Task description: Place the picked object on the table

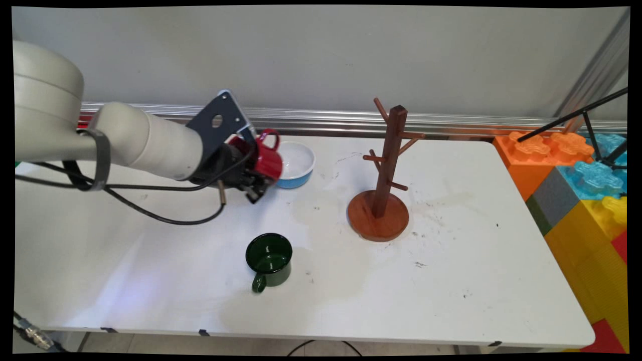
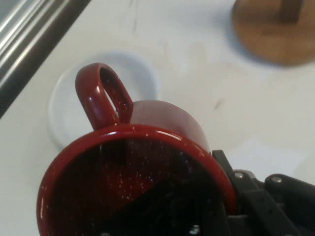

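Note:
My gripper (image 1: 258, 175) is shut on a red mug (image 1: 263, 158), held off the table and tipped on its side with its handle (image 1: 271, 136) pointing up. In the hand view the red mug (image 2: 133, 182) fills the lower picture, one finger inside its rim and one outside. Just behind the mug sits a white bowl with a blue outside (image 1: 297, 163), also seen as the bowl (image 2: 66, 105) beneath the mug's handle. A brown wooden mug tree (image 1: 385, 180) stands to the right, its round base (image 2: 275, 29) at the hand view's top.
A dark green mug (image 1: 270, 258) stands upright on the table nearer the front, handle toward the front edge. Large coloured building blocks (image 1: 582, 190) are stacked beyond the table's right edge. A metal rail (image 1: 451, 120) runs along the wall behind.

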### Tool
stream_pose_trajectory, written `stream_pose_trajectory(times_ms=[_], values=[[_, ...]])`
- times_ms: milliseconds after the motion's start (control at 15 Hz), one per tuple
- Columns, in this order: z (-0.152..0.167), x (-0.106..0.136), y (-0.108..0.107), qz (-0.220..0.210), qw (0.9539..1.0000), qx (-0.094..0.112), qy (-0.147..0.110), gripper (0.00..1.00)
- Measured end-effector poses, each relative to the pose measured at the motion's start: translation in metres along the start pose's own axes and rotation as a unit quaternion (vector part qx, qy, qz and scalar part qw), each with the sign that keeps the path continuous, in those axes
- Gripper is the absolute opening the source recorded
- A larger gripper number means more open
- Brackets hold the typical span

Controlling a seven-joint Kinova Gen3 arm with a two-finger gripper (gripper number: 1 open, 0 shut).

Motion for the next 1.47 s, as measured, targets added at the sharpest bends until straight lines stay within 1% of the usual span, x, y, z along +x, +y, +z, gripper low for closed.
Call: stream_pose_trajectory(times_ms=[67,133,200,333,400,467,600,667,867,1000,1067,1267,1467], values=[[0.002,-0.005,-0.009,-0.001,0.9998,0.002,-0.019,0.0],[0.004,-0.01,-0.016,-0.002,0.9995,0.0,-0.033,0.0],[0.004,-0.012,-0.022,-0.002,0.9992,-0.003,-0.04,0.0],[0.003,-0.017,-0.032,0.0,0.9987,-0.014,-0.048,0.0],[0.0,-0.019,-0.037,0.001,0.9986,-0.02,-0.049,0.0],[-0.003,-0.021,-0.043,0.003,0.9984,-0.031,-0.048,0.0],[-0.012,-0.023,-0.056,0.013,0.9977,-0.051,-0.041,0.0],[-0.015,-0.022,-0.058,0.019,0.9975,-0.057,-0.038,0.0],[-0.032,-0.015,-0.068,0.057,0.9944,-0.085,-0.025,0.0],[-0.041,-0.007,-0.069,0.083,0.9914,-0.101,-0.016,0.0],[-0.046,-0.001,-0.068,0.1,0.989,-0.109,-0.011,0.0],[-0.054,0.019,-0.065,0.155,0.9789,-0.133,-0.001,0.0],[-0.048,0.037,-0.064,0.209,0.9664,-0.149,-0.011,0.0]])
